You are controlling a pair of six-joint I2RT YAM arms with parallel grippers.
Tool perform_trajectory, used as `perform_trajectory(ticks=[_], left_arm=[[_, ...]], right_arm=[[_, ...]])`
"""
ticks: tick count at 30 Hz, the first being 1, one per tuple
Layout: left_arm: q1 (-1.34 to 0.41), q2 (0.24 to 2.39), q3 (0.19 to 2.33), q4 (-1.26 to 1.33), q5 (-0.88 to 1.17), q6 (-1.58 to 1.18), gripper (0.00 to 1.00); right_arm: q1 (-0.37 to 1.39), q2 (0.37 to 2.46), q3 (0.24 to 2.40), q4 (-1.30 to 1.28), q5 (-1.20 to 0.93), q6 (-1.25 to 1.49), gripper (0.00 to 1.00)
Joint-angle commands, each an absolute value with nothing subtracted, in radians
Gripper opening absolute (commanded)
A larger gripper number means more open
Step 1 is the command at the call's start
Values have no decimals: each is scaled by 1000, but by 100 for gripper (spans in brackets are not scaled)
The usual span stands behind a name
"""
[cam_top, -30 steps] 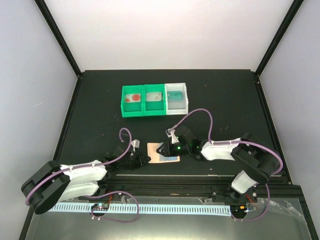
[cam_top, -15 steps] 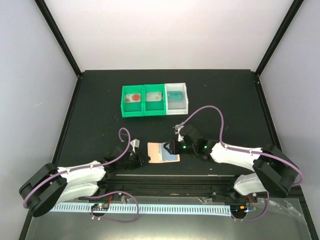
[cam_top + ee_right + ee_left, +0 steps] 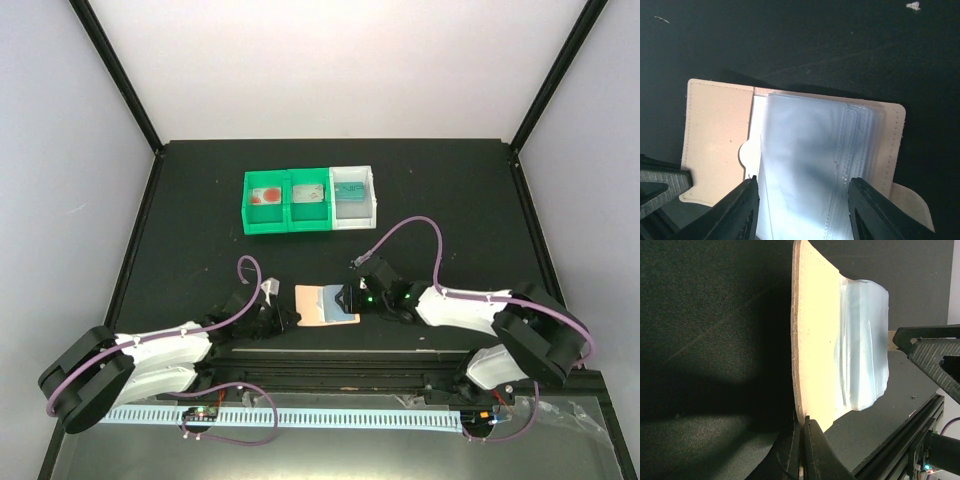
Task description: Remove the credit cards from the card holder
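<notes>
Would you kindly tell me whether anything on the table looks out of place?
Nothing looks damaged; the card holder lies open with its clear sleeves fanned, and a small white scrap lies on the table.

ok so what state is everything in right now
card holder: open, clear sleeves exposed
left gripper: shut on the card holder's edge
right gripper: open, straddling the sleeves
bins: one credit card in each

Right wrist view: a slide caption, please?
Open right tool straddles clear sleeves of the unfolded holder on a black table.
</notes>
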State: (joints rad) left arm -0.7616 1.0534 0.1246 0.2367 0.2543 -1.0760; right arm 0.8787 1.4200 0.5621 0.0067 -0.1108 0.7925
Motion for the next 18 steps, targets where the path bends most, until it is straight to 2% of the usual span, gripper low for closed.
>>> perform_trajectory(ticks=[1,18], left_arm=[[-770,1045,124,257,238,-1071,2],[-774,1056,127,261,236,-1072,2]], right_arm=[[874,1444,550,20,-75,807,49],[874,1478,564,84,-182,814,49]])
